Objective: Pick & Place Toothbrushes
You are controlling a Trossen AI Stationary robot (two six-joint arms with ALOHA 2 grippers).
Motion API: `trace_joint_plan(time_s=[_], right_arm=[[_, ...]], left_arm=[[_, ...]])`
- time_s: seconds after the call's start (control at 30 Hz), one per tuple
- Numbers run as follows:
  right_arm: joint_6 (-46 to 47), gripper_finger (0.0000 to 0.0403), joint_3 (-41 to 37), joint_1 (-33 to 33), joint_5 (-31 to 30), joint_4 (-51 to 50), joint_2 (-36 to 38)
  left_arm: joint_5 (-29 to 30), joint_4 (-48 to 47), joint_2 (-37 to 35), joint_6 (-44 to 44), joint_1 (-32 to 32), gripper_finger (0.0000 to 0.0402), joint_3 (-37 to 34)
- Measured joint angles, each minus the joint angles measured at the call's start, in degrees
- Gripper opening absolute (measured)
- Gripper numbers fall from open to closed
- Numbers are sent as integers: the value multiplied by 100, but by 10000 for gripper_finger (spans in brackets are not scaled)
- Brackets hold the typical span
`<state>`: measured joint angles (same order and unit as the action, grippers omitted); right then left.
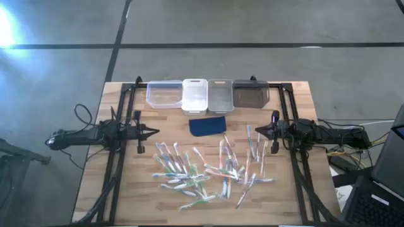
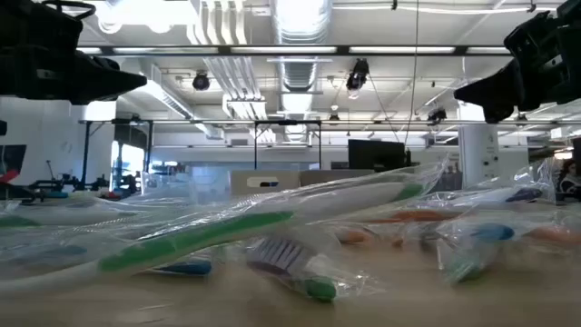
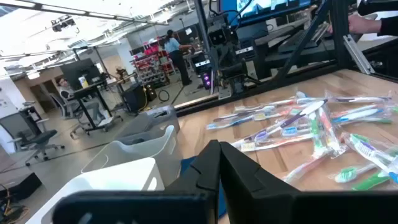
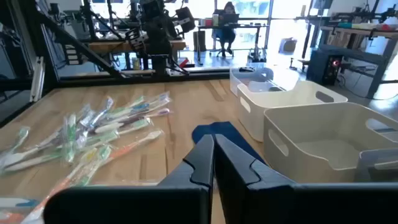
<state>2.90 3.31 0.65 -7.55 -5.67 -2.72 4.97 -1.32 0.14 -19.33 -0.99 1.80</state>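
Observation:
Several toothbrushes point(image 1: 208, 171) in clear wrappers lie loose on the wooden table's near middle, with green, orange and blue accents; they also show in the low view point(image 2: 204, 236), the left wrist view point(image 3: 311, 127) and the right wrist view point(image 4: 102, 127). My left gripper point(image 1: 156, 132) hangs shut above the table, left of the pile, pointing toward the table's right edge. My right gripper point(image 1: 257, 130) hangs shut at the pile's far right corner, pointing toward the left edge. Their shut fingertips show in the wrist views point(image 3: 219, 149) point(image 4: 213, 144). Neither touches a toothbrush.
Four small bins stand in a row at the far edge: clear point(image 1: 164, 93), white point(image 1: 195, 94), grey point(image 1: 221, 94) and dark point(image 1: 250, 93). A dark blue pad point(image 1: 207, 125) lies flat between the bins and the pile. Dark frame rails point(image 1: 120, 157) run along both table sides.

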Motion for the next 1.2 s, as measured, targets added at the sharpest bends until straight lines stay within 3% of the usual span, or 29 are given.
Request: trace_joint_plan(time_s=[0.83, 0.9, 1.0, 1.2], right_arm=[[-7, 8, -2, 1, 0, 0, -2], [-556, 8, -2, 0, -107, 19, -2], [-2301, 8, 0, 2, -455, 31, 0], [-4766, 8, 0, 2, -483, 46, 0]], left_arm=[[0, 0, 2, 0, 4, 12, 0], [0, 0, 1, 2, 2, 12, 0], [0, 0, 0, 2, 2, 12, 0], [0, 0, 0, 1, -2, 12, 0]])
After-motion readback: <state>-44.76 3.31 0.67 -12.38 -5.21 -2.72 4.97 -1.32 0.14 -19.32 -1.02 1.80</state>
